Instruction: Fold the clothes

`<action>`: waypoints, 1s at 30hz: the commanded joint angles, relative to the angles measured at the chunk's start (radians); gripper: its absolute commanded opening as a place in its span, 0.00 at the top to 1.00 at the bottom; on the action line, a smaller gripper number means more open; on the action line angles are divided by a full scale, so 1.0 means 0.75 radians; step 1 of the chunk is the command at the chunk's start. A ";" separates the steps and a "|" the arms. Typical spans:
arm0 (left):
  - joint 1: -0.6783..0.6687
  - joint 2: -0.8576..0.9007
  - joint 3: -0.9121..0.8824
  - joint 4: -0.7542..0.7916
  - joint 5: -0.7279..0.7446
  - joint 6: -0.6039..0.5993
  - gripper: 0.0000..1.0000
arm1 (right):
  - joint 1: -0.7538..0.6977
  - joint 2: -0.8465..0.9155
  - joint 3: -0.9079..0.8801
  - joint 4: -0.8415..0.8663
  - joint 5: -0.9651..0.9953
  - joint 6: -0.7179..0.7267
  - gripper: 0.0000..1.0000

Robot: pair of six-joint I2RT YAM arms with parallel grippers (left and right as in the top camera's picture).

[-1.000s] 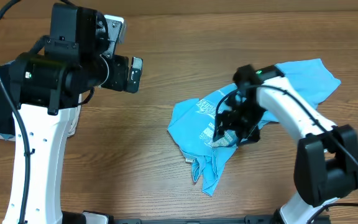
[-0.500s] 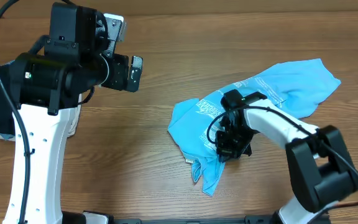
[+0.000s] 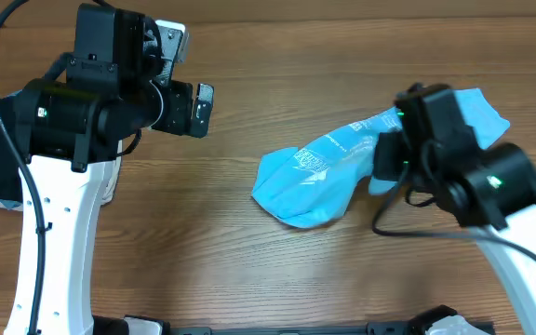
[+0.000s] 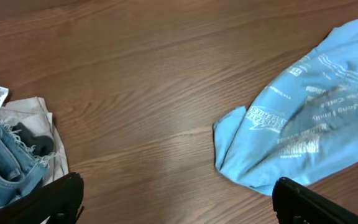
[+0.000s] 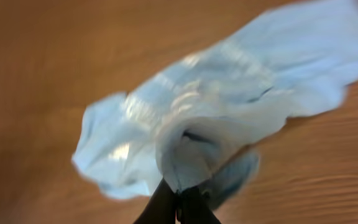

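Pinching a fold of the light-blue T-shirt [image 3: 319, 177], the right gripper [image 5: 179, 202] holds it up at three o'clock on the table [image 3: 203, 251] — the left gripper [image 3: 196, 109] hangs at ten o'clock, fingers spread wide.

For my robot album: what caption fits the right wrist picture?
Shut jaws hold a bunched light-blue T-shirt up over the wooden table.

Open table [image 3: 221, 149] between blue T-shirt [image 3: 314, 177] and jeans pile [image 4: 11, 165] at left
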 commanded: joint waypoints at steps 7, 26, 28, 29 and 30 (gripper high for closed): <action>-0.023 0.010 0.019 -0.045 0.208 0.098 0.02 | -0.004 -0.082 0.083 0.072 0.162 0.098 0.94; -0.718 0.081 0.004 0.057 -0.296 0.252 0.15 | -0.004 -0.055 0.094 0.469 -0.169 0.365 0.96; -0.731 0.094 -0.002 0.058 -0.318 0.257 0.15 | -0.004 -0.055 0.094 0.534 -0.198 0.365 0.96; -0.737 0.102 -0.002 0.063 -0.308 0.265 0.16 | -0.004 -0.054 0.094 0.563 -0.210 0.365 0.96; -0.742 0.113 -0.003 0.072 -0.290 0.278 0.16 | -0.004 -0.055 0.094 0.585 -0.223 0.366 0.96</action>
